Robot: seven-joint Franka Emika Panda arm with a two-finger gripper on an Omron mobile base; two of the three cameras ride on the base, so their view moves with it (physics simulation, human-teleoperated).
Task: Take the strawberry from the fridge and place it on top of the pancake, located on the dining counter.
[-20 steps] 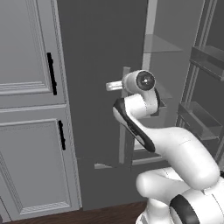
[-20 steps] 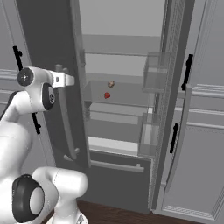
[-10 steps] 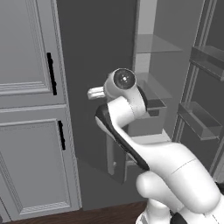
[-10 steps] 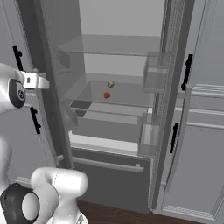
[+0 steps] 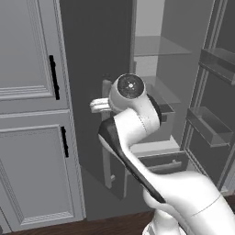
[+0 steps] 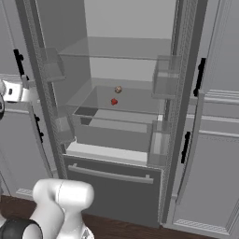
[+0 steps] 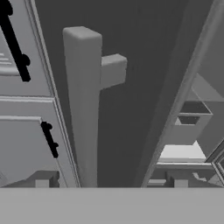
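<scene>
Inside the fridge (image 6: 126,116), on the middle shelf, the strawberry (image 6: 114,101) lies as a small red speck, with a small brownish round item (image 6: 118,89) just behind it and slightly to the right. Both fridge doors stand open in the right base view, the clear door bins (image 6: 164,77) hanging on each side and the dark bottom drawer (image 6: 112,186) shut below. Seen from the left base view, the arm bends up in front of the opened left door (image 5: 96,69), its wrist level with the door's handle (image 5: 106,137). Beside that door are light grey cabinets (image 5: 32,114) with black handles. Along the hand view, the grey bar handle (image 7: 83,109) stands close ahead against the dark door face, between the two fingertips (image 7: 42,183) at the bottom edge and touching neither. The tool (image 7: 109,183) is spread wide, its tips well apart on either side of the bar, and it holds nothing. The strawberry is well apart from the tool.
</scene>
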